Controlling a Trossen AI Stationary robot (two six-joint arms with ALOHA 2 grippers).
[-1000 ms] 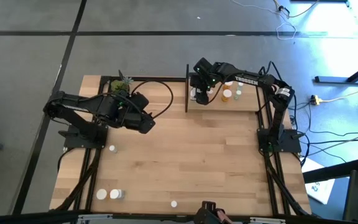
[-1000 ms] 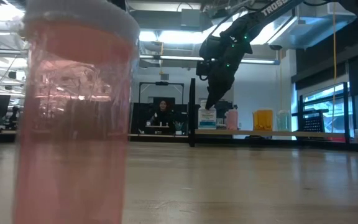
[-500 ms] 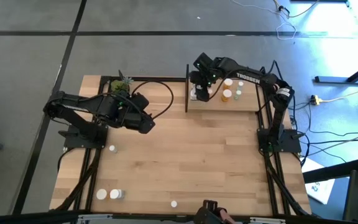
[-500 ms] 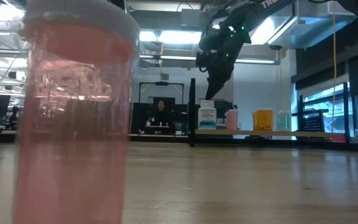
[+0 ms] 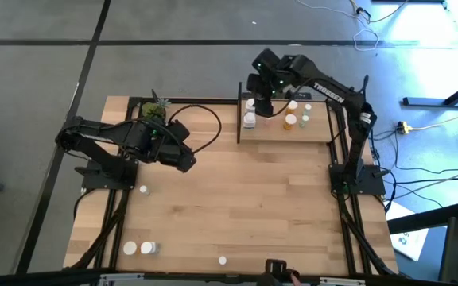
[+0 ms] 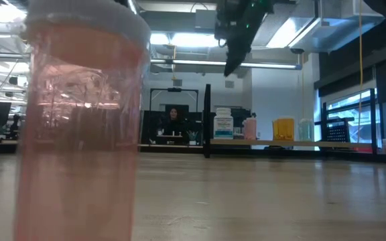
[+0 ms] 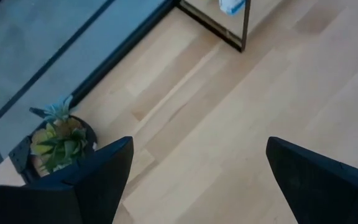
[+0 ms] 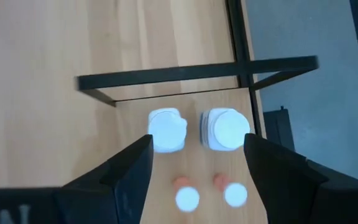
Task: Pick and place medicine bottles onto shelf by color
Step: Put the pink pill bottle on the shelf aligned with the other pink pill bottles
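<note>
The shelf [image 5: 286, 129] stands at the table's far right. On it stand white medicine bottles [image 8: 166, 130] [image 8: 227, 129], two pinkish ones [image 8: 187, 197], two orange ones [image 5: 290, 121] and two pale green ones [image 5: 304, 119]. My right gripper [image 8: 197, 163] hangs open high above the shelf's left end [image 6: 232, 65], holding nothing. Over the table's left part my left gripper [image 5: 188, 161] is open and empty too [image 7: 197, 180]. Loose white bottles stand on the table near its left and near edges [image 5: 143, 190] [image 5: 130, 248] [image 5: 223, 260]. A pink bottle [image 6: 79, 127] stands right before the low camera.
A small potted plant [image 5: 157, 104] sits at the table's far left corner, beside my left arm. The shelf's black upright posts [image 5: 238, 111] frame its left end. Bare wood [image 5: 253, 199] spreads across the middle of the table. A person shows far off in the room [image 6: 175, 120].
My right gripper has risen straight up from the white bottle at the shelf's left end and now hangs well clear above it, still open. That bottle stays standing on the shelf.
</note>
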